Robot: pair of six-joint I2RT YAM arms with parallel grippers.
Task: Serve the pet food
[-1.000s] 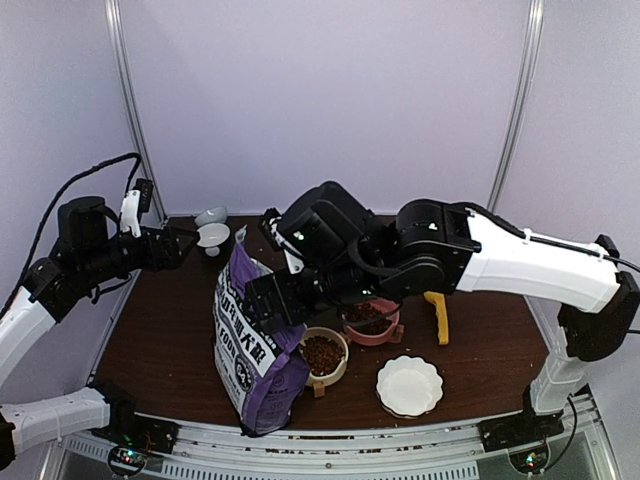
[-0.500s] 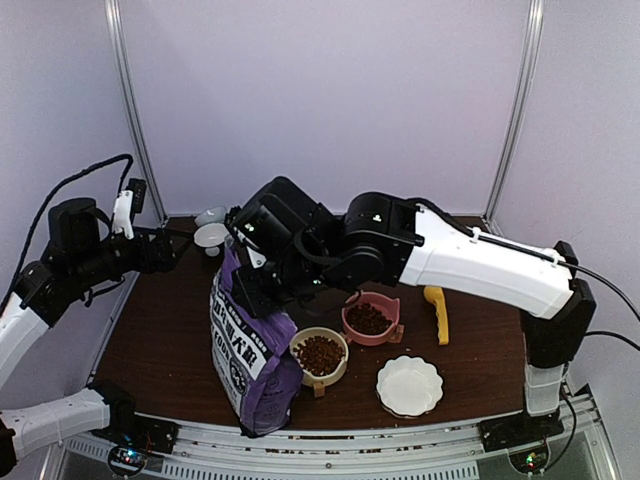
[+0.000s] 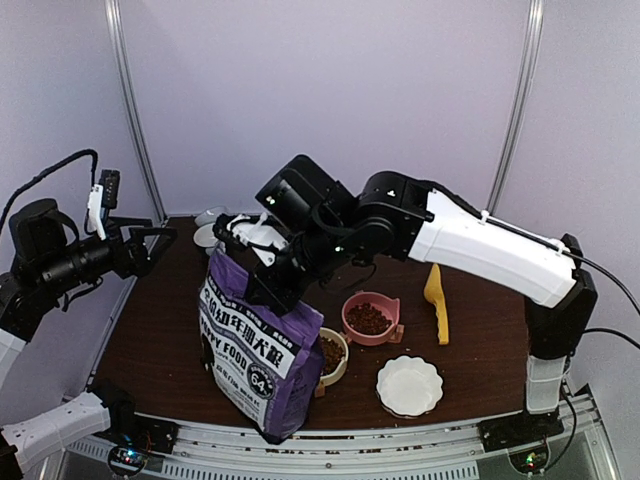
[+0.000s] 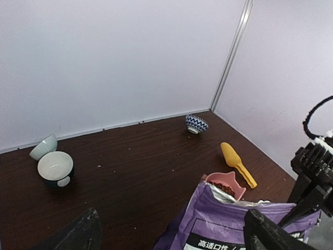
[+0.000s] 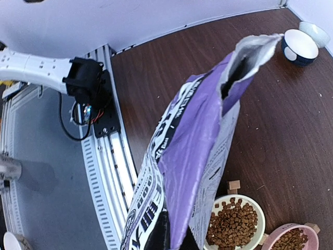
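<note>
— Where are we working?
— We're in a robot lab cell: plain lilac walls (image 3: 330,90), metal posts (image 3: 128,100), a dark desk (image 3: 160,325).
— And we see the left arm (image 3: 60,262) and right arm (image 3: 490,250) bolted to a rail (image 3: 400,440) at its edge.

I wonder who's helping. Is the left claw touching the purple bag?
Apart. The top view shows the left claw hovering well left of the puppy food bag, with dark table between them.

Soft, even light falls from above; faint shadows on the table (image 3: 160,330). Right wrist view bends at its edges; the left gripper (image 4: 170,224) looks blurred.
</note>
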